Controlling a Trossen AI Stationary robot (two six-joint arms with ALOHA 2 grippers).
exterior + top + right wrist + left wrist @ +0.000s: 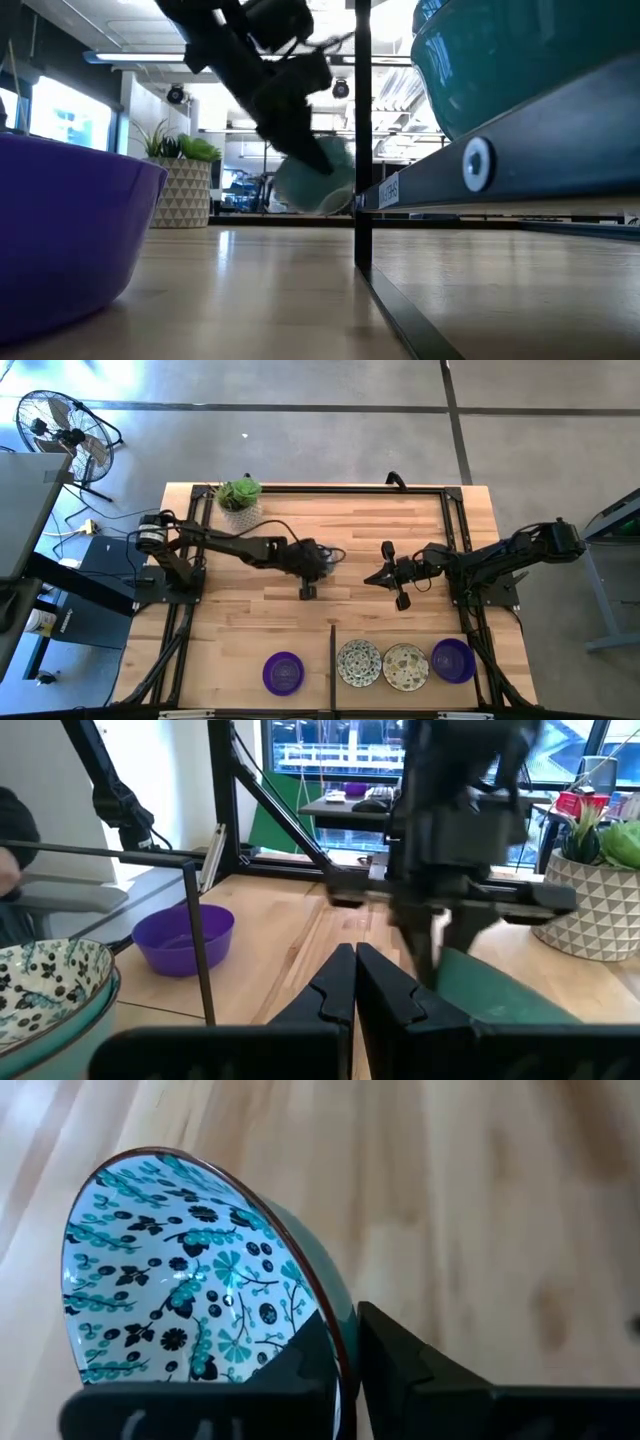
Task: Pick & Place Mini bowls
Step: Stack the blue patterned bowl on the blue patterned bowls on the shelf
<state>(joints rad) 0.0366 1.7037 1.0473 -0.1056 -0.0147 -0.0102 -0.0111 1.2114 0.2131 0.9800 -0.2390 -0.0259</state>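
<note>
We see mini bowls placed at worktop [250, 610] near edge: purple bowl [283, 672], patterned bowls [359, 662], some stacked, second purple [453, 659]. Mid-worktop: left gripper [318, 560] fingers clamp patterned bowl [190, 1270] by rim, unplaced. Right gripper [392, 577] beside, fingers together, empty.

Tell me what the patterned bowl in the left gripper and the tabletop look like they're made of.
The patterned bowl held by the left gripper looks like glazed ceramic: a glossy white inside with printed teal and dark flowers. It could be melamine. The tabletop looks like light wood with a smooth satin finish, showing plank seams and grain.
</note>
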